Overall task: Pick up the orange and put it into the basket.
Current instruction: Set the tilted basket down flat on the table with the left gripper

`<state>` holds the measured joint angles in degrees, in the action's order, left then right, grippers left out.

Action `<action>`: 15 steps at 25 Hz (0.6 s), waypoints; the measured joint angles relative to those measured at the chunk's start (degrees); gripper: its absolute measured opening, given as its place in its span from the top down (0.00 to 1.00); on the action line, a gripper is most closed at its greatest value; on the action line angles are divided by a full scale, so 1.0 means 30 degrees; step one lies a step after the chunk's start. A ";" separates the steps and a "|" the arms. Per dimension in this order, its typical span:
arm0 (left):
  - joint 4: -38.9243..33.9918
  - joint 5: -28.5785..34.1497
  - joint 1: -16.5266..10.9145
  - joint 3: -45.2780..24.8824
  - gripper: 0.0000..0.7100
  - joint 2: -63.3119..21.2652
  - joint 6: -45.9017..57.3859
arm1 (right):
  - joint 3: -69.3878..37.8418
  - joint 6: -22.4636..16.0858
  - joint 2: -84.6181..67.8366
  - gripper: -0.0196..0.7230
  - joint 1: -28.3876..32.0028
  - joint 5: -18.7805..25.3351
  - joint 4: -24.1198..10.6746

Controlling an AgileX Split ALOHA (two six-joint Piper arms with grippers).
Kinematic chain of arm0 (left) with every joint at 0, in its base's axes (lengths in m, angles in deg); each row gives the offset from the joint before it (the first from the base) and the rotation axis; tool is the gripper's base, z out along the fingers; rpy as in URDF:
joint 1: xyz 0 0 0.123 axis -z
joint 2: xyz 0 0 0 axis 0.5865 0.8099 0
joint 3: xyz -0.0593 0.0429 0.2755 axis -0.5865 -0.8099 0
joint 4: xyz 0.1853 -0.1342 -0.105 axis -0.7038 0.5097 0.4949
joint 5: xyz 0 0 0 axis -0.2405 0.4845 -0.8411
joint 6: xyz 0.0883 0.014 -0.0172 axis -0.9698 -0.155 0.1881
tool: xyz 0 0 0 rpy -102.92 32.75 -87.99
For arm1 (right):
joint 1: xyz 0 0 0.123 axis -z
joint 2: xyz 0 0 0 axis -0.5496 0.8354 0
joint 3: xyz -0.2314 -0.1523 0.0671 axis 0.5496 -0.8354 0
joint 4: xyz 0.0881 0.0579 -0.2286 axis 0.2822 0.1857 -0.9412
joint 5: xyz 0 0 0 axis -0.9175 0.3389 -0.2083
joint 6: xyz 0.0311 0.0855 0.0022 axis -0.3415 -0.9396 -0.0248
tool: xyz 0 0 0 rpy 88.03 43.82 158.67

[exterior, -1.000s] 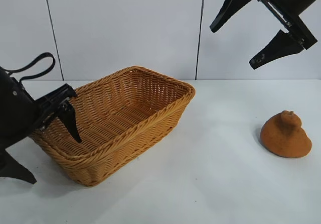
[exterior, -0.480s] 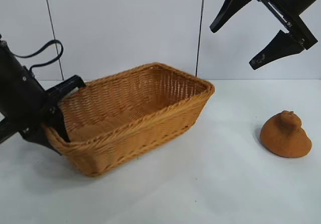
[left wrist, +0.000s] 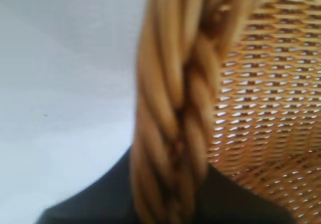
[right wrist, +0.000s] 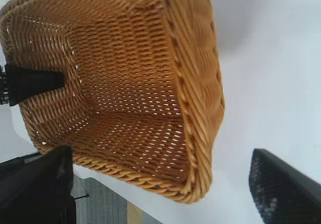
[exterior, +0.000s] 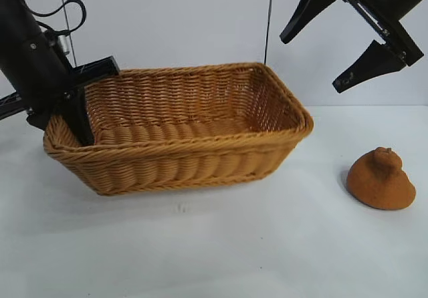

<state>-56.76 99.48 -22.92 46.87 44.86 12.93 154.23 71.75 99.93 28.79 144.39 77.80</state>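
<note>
left gripper [exterior: 75, 111]: clamped on the braided rim at the left end of the basket, one finger [exterior: 81, 121] seen inside the wall and the other outside it; the wrist is angled steeply downward.
left wrist view: the braided rim [left wrist: 173, 113] is seen running straight between the two dark fingers, with the open weave of the inner wall to one side and pale table to the other.
basket [exterior: 200, 154]: held by its left end, lifted off the table there and turned so that one long side faces the exterior camera; a shadow is cast on the table beneath it. whether the right end rests on the table cannot be told.
basket contents: only woven floor and walls are shown in the right wrist view [right wrist: 130, 83].
orange [exterior: 380, 178]: sat on the white table at the right, knobby tip upward, well apart from the basket and outside it; it is touched by neither gripper.
right gripper [exterior: 341, 47]: hung high at the upper right, above the orange and clear of it, fingers spread wide with nothing between them.
right wrist view: the two dark fingertips are seen far apart at the lower corners, with the basket between and beyond them; the left gripper's finger [right wrist: 35, 82] is seen against the far end wall.
table [exterior: 221, 244]: white, backed by a pale panelled wall.
</note>
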 joint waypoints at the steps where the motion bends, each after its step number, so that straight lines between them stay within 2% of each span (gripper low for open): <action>1: -0.0242 0.0235 0.0220 0.0227 0.88 0.0142 -0.0014 | 0.0000 0.0000 0.0000 0.10 0.0000 0.0000 0.0000; 5: -0.0051 0.0490 0.0709 0.0880 0.88 0.0724 -0.0072 | 0.0000 0.0000 0.0000 0.10 0.0000 0.0037 0.0000; 15: 0.0681 0.0507 0.0711 0.1058 0.88 0.2856 -0.0302 | 0.0000 0.0000 0.0000 0.10 0.0000 0.0152 0.0000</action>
<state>-54.72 101.00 -20.79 50.04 53.42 12.02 154.23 71.75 99.93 28.79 144.84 77.80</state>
